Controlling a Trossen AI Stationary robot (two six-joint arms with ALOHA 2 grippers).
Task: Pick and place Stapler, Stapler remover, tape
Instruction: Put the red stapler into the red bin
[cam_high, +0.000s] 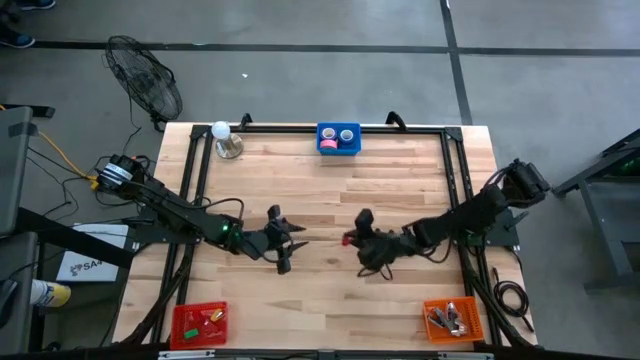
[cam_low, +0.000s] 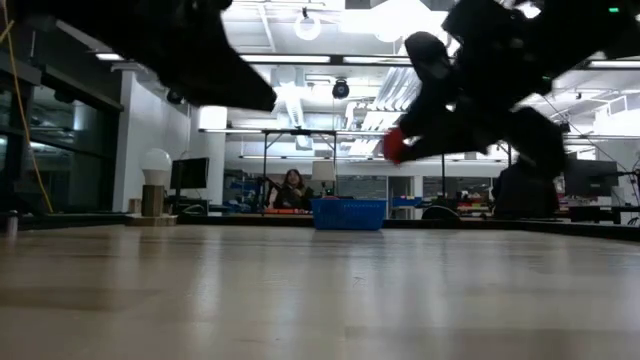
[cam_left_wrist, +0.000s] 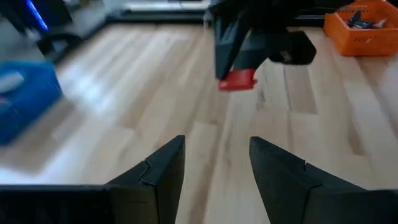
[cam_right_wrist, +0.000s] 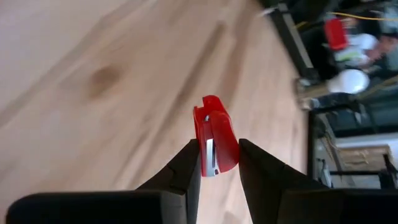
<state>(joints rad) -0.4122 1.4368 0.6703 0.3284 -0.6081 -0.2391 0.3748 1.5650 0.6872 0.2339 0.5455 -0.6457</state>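
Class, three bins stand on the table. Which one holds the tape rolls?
The blue bin at the far edge holds the tape rolls; the red bin and orange bin sit at the near corners.

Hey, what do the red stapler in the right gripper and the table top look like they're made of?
Red stapler: likely glossy moulded plastic with a silvery metal strip showing, pinched in the right gripper. Table top: light wood planks, visible grain and a knot, smooth finish.
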